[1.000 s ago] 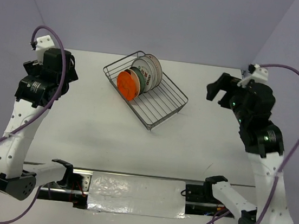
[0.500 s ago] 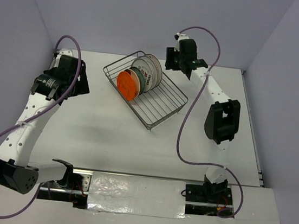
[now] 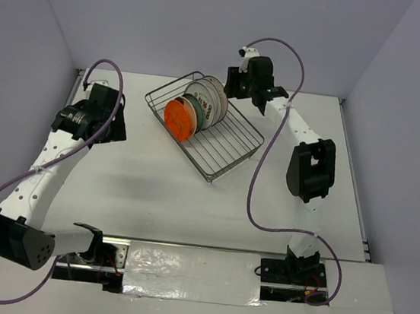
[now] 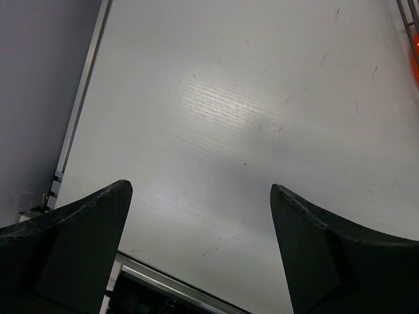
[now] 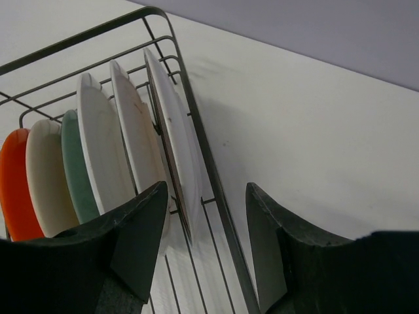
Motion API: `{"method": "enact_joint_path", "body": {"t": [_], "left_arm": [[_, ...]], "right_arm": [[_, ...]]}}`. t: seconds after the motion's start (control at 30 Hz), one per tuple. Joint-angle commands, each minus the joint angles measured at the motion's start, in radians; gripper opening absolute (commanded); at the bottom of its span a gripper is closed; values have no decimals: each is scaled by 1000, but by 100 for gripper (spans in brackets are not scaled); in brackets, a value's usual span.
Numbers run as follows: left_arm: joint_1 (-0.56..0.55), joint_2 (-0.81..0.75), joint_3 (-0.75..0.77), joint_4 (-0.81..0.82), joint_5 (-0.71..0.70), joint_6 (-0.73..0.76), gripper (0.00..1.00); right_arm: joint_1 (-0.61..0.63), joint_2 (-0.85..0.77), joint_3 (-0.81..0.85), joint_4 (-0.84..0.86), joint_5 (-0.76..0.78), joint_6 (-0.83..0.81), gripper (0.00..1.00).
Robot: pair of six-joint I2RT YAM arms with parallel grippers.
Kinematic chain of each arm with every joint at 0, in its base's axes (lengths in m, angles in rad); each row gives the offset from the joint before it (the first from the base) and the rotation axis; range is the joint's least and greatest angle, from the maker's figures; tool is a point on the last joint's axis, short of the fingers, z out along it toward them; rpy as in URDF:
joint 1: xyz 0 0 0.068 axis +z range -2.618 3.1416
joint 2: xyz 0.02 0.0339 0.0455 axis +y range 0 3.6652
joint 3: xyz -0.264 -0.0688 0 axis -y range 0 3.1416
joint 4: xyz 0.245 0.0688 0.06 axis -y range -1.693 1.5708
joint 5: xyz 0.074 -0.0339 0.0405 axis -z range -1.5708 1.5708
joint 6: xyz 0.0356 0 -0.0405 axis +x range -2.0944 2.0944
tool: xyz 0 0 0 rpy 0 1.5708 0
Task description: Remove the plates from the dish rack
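Your right gripper (image 5: 206, 196) swung across to upper centre, jaws spread over the rearmost of the plates (image 5: 105, 150) in the dish rack (image 3: 230, 148); none was lifted yet. Left gripper (image 4: 200, 196) hung spread and empty.

The rack (image 3: 226, 150) sits at an angle on the table (image 3: 152, 188), in the upper middle of the frame. The plates (image 3: 208, 99) stand on edge in a row at its upper left end, with the orange plate (image 3: 178, 120) at the row's lower left. The right gripper (image 3: 237, 88) hangs at the rack's upper right rim, just beside the last plate; contact cannot be told. The left gripper (image 3: 101, 122) is over bare table at the left of the frame, well apart from the rack.
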Motion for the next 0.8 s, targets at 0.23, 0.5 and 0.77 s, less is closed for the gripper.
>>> {"method": "enact_joint_path", "body": {"t": [0.23,0.5,0.77], "left_arm": [[-2,23,5,21,16,11,100],[-1,25,-12,23,5,25,99],[-1,14,-12,20,11,37,99]], "right_arm": [[31,64,159,-14,1,-33,54],[54,81,120,-14,21,-60,50],[71,110,113,-31,120,-90,45]]}}
